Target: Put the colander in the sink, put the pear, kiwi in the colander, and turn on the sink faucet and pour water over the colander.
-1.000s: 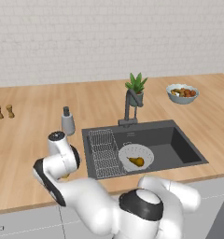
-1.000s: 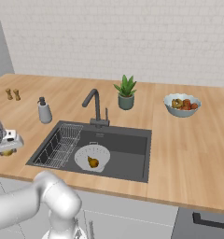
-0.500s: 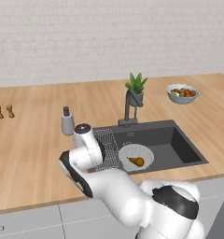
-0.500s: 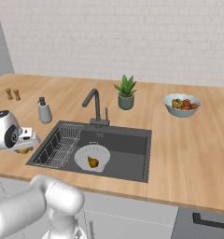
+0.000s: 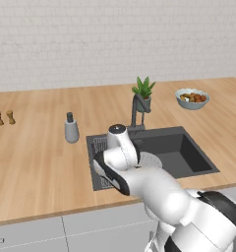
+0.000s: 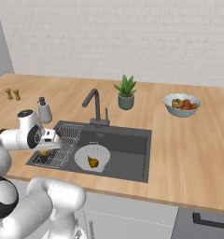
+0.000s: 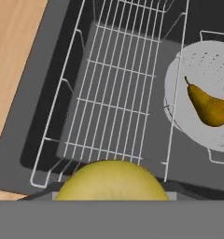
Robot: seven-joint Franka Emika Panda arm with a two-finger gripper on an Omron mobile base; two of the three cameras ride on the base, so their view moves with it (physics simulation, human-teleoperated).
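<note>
The white colander (image 6: 92,158) sits in the dark sink (image 6: 130,141), right of the wire rack (image 6: 62,144). The brownish pear (image 6: 92,162) lies inside it. In the hand view the pear (image 7: 208,107) rests in the colander (image 7: 198,70) at the right, and the wire rack (image 7: 118,93) lies below. My gripper (image 6: 46,148) hangs over the rack at the sink's left end, shut on the round yellow-green kiwi (image 7: 113,179). The dark gooseneck faucet (image 6: 94,105) stands behind the basin with no water running. From the left base view my arm covers most of the colander (image 5: 152,159).
A grey soap dispenser (image 6: 44,111) stands on the counter left of the sink. A potted plant (image 6: 126,92) is behind the basin, and a fruit bowl (image 6: 181,104) at the back right. Two small shakers (image 6: 12,94) stand far left.
The arm has swung right from above the counter to above the sink's left end, carrying the kiwi. The colander and pear have stayed put.
</note>
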